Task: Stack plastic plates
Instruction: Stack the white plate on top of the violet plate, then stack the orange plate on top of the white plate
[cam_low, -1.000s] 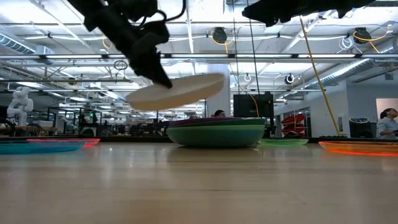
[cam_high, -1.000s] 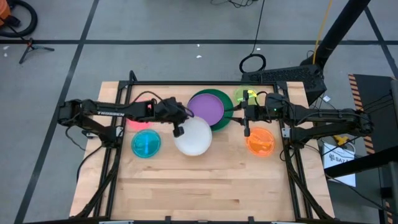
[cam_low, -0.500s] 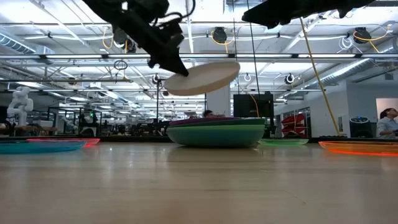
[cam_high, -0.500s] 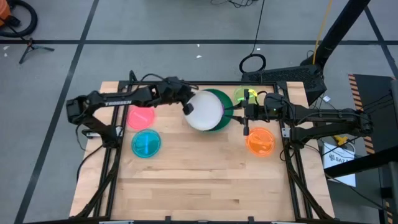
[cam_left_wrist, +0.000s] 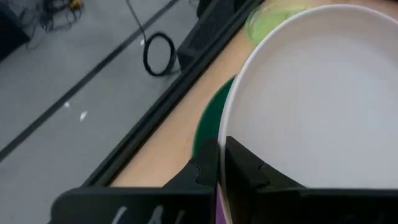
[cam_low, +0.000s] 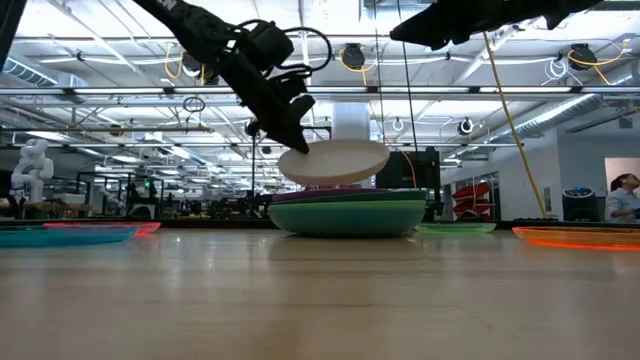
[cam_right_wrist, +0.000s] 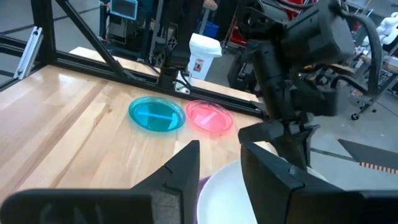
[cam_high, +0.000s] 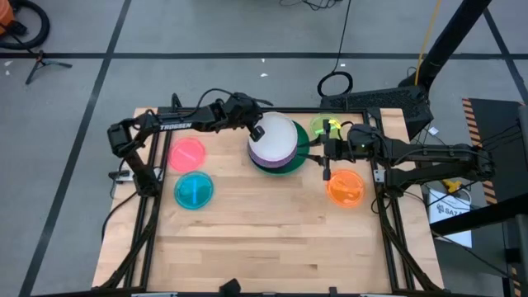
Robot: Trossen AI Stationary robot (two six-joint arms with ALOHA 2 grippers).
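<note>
My left gripper [cam_high: 256, 132] is shut on the white plate [cam_high: 277, 137], which hovers over the stack [cam_high: 297, 157] of a purple plate [cam_high: 262, 157] on a dark green one. In the low view the white plate [cam_low: 335, 162] sits close above the stack [cam_low: 350, 213]. The right gripper [cam_high: 327, 162] waits open just right of the stack, above the table. Pink [cam_high: 187, 153], blue [cam_high: 194, 190], orange [cam_high: 345, 187] and lime [cam_high: 323, 127] plates lie flat on the table. My left gripper pinches the white plate's rim [cam_left_wrist: 225, 134] between its two fingers, one finger [cam_left_wrist: 206, 167] under the plate and one [cam_left_wrist: 252, 174] over it. The fingers slant down from the table's left. The plate is almost level and lifted; whether its lower edge [cam_low: 300, 178] touches the stack, I cannot tell.
A black frame rail [cam_high: 247, 109] runs along the far edge close behind the stack. The near half of the wooden table [cam_high: 264, 247] holds nothing. The right arm [cam_high: 412, 155] reaches in from the right, between the lime and orange plates.
My left gripper carried the white plate from in front of the stack toward the far edge and the right, up and then down until it hangs low over the stack. The plate went from tilted to almost level.
</note>
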